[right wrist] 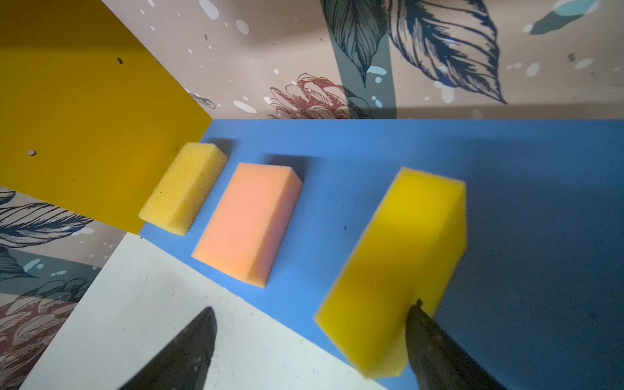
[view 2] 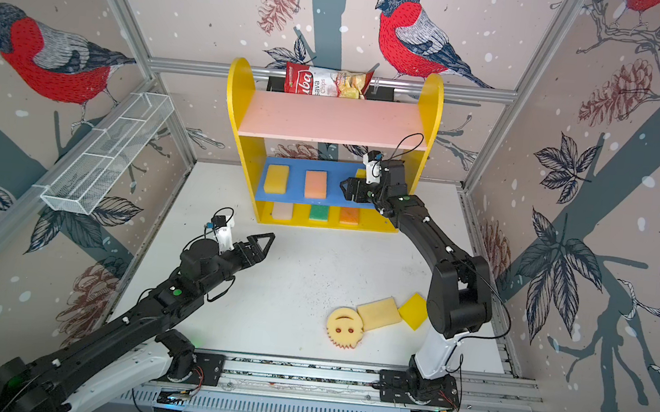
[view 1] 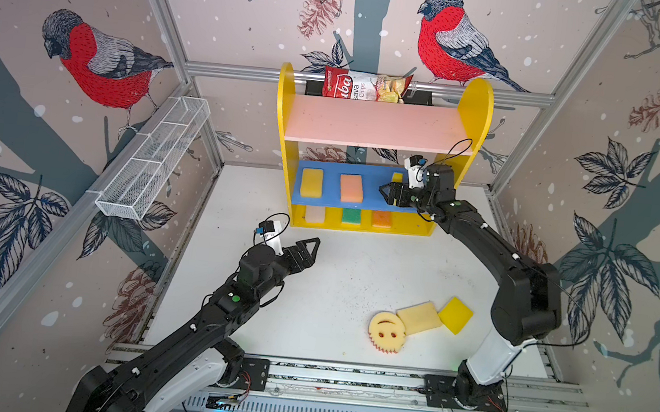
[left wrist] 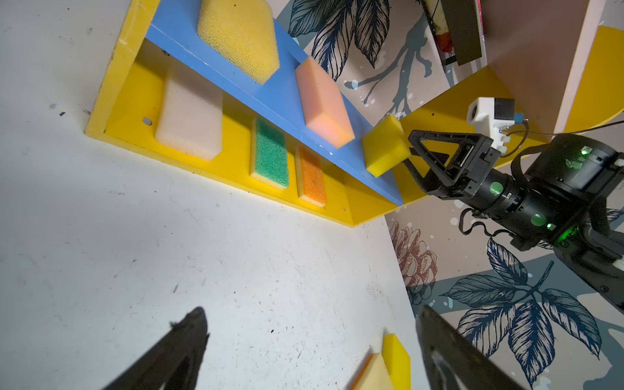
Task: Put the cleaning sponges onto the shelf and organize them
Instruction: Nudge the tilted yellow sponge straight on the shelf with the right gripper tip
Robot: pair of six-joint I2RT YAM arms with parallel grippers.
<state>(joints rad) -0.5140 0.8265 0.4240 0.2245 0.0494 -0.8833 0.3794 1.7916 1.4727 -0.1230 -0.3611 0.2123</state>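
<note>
Sponges not yet shelved lie nearest on the scuffed white tabletop point(view 1: 332, 291), well behind the right gripper point(view 1: 383, 190) and beside its arm. A round yellow smiley sponge point(view 1: 386, 332) with a toothed lower edge touches a cream block point(view 1: 419, 317), which touches a flat yellow one point(view 1: 455, 314). The left gripper point(view 1: 313, 247) hangs wide open and empty, with bare tabletop all round it. Ahead of it, the shelf point(view 1: 476, 105) carries a pale block point(view 1: 315, 214), a green-topped one point(view 1: 351, 216) and an orange-topped one point(view 1: 381, 219), spaced along its yellow base. The right gripper reaches over the blue board point(view 1: 370, 201), jaws spread. One finger touches the near corner of a smooth bright-yellow block point(right wrist: 401, 263) lying there. Further along from it lie a smooth peach block point(view 1: 351, 188) and a coarse-pored yellow one point(view 1: 312, 182). Above, behind the pink board point(view 1: 374, 124), a red-and-white bag point(view 1: 364, 85) reads "Chips".
</note>
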